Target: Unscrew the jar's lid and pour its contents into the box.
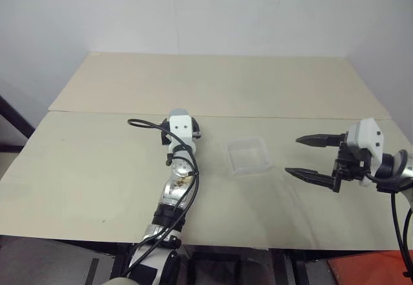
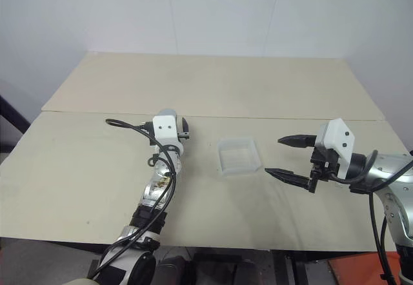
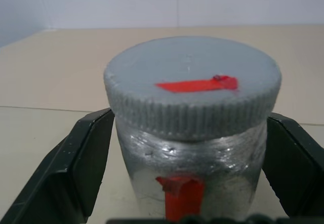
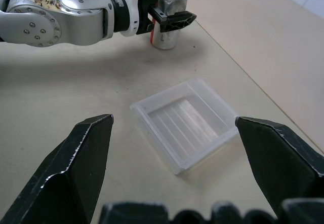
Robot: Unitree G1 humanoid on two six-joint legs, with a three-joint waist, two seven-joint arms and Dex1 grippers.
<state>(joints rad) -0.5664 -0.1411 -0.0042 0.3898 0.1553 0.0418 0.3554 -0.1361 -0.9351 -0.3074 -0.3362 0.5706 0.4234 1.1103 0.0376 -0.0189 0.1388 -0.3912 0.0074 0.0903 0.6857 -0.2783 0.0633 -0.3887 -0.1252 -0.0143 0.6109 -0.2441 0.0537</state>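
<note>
Pale beige tabletop [image 1: 97, 162] runs under a plain white wall. Left of centre, the left gripper [image 4: 169, 17] reaches forward with its black fingers spread wide on either side of the small silvery jar [image 4: 164, 31] with a red stripe, which stands upright on the table, its ribbed grey lid [image 3: 192, 84] screwed on. Whether the fingers touch the jar I cannot tell. Right of it lies the shallow clear plastic box [image 1: 248, 156]. Farther right, the right gripper [image 1: 308, 156] hovers, fingers wide apart and holding nothing.

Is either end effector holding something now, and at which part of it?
Nothing is clearly held. The left end effector has its open fingers on either side of the jar, below the lid; contact cannot be told. The right end effector is open and empty.
</note>
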